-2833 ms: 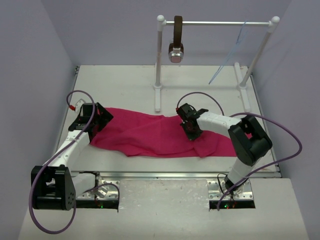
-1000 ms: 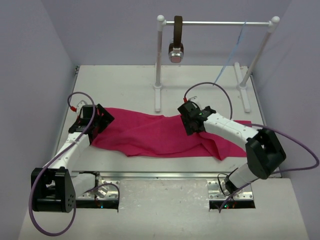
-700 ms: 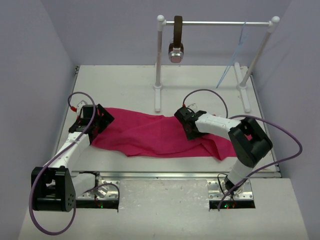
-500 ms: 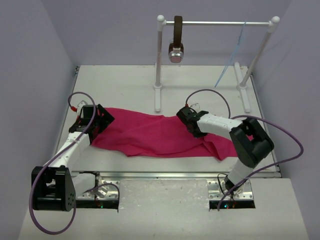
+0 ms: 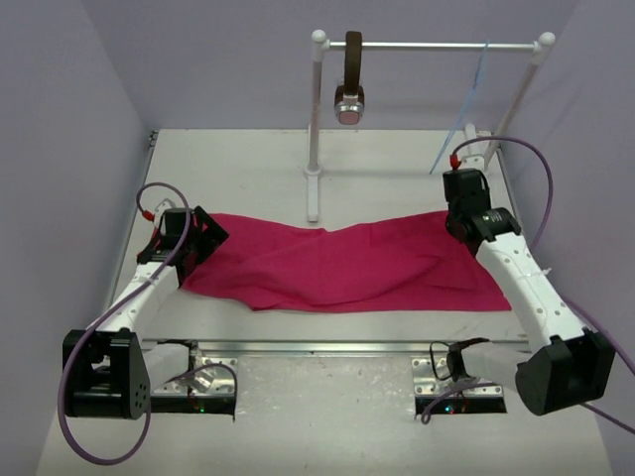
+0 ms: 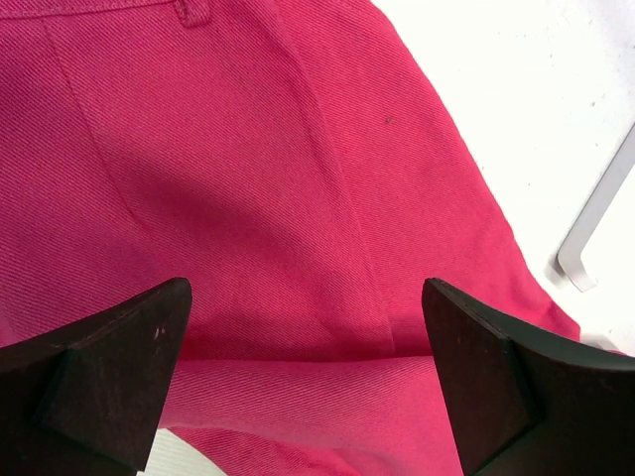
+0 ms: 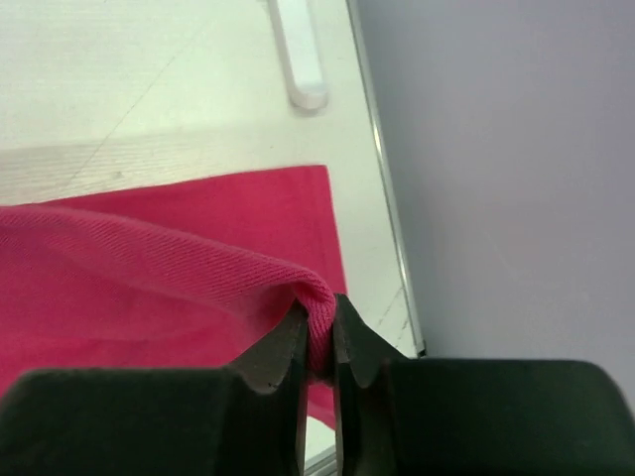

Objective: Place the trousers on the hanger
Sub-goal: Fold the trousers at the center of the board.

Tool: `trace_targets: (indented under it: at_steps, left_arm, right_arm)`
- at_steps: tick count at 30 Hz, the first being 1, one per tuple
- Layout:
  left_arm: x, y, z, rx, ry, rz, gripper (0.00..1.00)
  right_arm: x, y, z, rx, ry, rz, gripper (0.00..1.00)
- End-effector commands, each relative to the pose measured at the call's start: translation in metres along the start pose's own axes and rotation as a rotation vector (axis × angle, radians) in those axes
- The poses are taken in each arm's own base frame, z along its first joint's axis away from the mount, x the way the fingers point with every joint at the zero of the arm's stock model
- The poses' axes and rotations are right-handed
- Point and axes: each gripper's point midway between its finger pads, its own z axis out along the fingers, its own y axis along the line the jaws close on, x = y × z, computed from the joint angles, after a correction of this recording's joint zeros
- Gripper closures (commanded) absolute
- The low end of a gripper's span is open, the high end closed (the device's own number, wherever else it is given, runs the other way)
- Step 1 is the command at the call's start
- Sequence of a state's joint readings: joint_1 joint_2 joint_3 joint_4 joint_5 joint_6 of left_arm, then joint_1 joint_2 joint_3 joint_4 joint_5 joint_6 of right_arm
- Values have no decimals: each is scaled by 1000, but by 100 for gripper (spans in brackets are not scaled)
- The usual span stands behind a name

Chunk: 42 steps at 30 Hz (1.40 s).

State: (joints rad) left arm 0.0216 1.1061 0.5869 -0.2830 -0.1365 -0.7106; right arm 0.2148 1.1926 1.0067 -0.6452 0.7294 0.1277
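The magenta-pink trousers (image 5: 337,268) lie spread across the table from left to right. The pale blue hanger (image 5: 465,107) hangs tilted from the right end of the rail, above and behind my right gripper. My left gripper (image 5: 194,238) is open at the trousers' left end; in the left wrist view its gripper (image 6: 306,302) has its dark fingers wide apart just over the cloth (image 6: 258,198). My right gripper (image 5: 463,222) is at the trousers' right end, and in the right wrist view (image 7: 319,332) it is shut on a raised fold of the trousers (image 7: 149,258).
A white rack (image 5: 316,119) stands at the back, with two posts and a rail. A brown strap with a round metallic end (image 5: 349,91) hangs on it. The rack's right foot (image 7: 298,59) and the table's right edge (image 7: 389,238) by the lavender wall are close to my right gripper.
My right gripper has moved from the middle of the trousers to the right rear, pulling the cloth with it and spreading it out. My left arm has not moved.
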Motion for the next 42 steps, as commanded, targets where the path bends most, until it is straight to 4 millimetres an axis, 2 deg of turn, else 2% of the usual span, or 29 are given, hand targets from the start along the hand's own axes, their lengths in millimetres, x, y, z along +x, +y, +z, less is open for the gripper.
trace_targets:
  at_steps: [1,3,5,7,8,10,11,13,14,15,17,19,21,23,25,27,28,30,35,40,42]
  left_arm:
    - [-9,-9,-4,55,-35,0,0]
    - [-10,-12,-5,68,-35,0,0]
    - [-10,-13,-6,72,-32,4,0]
    - [-11,-13,-8,74,-34,7,0]
    - [-10,-12,-9,74,-36,9,0]
    - [-12,-11,-11,76,-48,9,0]
    - [-11,-9,-11,70,-50,8,0]
    - [-13,-9,-10,69,-64,2,0]
    - [-13,-8,-10,67,-63,1,0]
    - [-13,-9,-9,65,-62,1,0]
    - [-13,-6,-7,45,-61,1,0]
    - [-14,-4,-7,29,-63,-4,0]
    - [-15,6,-9,-35,-65,-30,0]
    - [-25,12,-14,-107,-90,-83,0]
    - [-22,31,-18,-212,-90,-117,0]
    - [-30,39,-28,-290,-102,-123,0]
    - [-32,40,-30,-300,-107,-126,0]
    - [-32,41,-35,-303,-105,-129,0]
    - [-19,45,-41,-273,-80,-139,0]
    - [21,64,-28,-319,13,-246,0]
    - [36,57,-14,-270,65,-270,0]
  right_arm:
    - [-2,-35,19,51,32,-43,87]
    - [15,-31,44,40,125,-36,90]
    - [27,-27,66,30,204,50,90]
    - [35,-30,88,43,270,129,78]
    - [35,-39,97,64,291,191,75]
    - [41,-46,106,84,366,256,59]
    - [34,-50,105,89,349,289,46]
    - [6,-54,97,60,237,367,29]
    - [-3,-56,91,49,200,393,12]
    - [-14,-53,84,8,167,418,3]
    - [-48,-31,55,-87,64,370,1]
    - [-54,6,28,-196,21,258,1]
    - [-23,69,-3,-357,47,112,1]
    - [14,106,-15,-419,56,20,1]
    - [50,133,-19,-472,91,-43,1]
    - [88,182,-39,-613,109,-90,1]
    - [98,194,-47,-644,123,-106,1]
    - [106,223,-67,-706,92,-167,2]
    - [119,276,-95,-830,13,-306,1]
    - [112,284,-86,-757,-32,-259,1]
    - [107,292,-86,-792,-24,-221,1]
